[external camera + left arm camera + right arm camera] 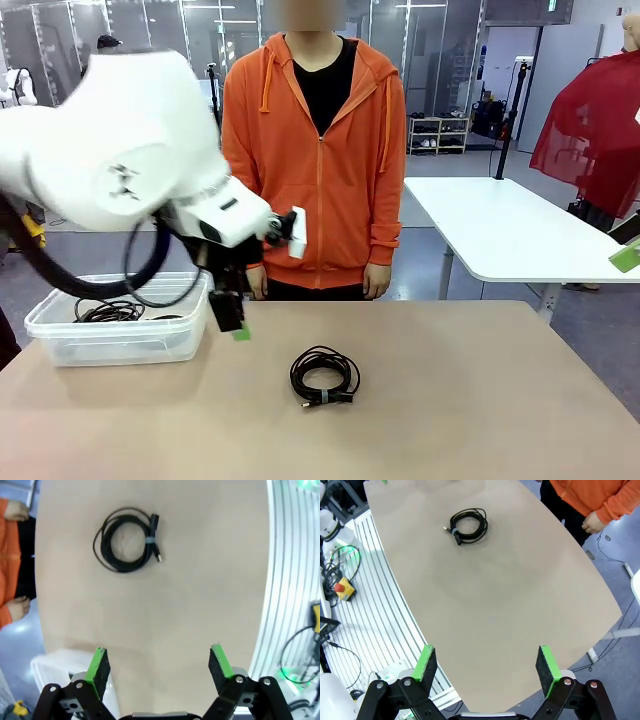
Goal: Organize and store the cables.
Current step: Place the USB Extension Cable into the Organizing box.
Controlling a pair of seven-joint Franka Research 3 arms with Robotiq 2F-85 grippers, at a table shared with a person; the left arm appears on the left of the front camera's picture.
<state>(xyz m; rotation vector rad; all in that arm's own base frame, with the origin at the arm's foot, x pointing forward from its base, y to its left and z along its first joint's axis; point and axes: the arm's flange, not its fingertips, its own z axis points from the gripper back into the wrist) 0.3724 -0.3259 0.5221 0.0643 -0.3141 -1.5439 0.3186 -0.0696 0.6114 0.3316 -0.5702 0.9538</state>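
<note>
Clear plastic bin (120, 335) at the bench's (450, 400) left end already holds some coiled cables (108, 312), and the left pincer (232, 318) hangs just beside its right wall, jaws wide and empty. One black coil (324, 375) lies flat mid-bench, to the right of and nearer the robot than that pincer, its plugs on the near side. I judge the left arm nearer, since the right pincer (487, 667), also wide open and empty, sits back past the bench's edge.

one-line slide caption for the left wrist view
Open left gripper above the table, a coiled cable ahead, bin corner beside it.
</note>
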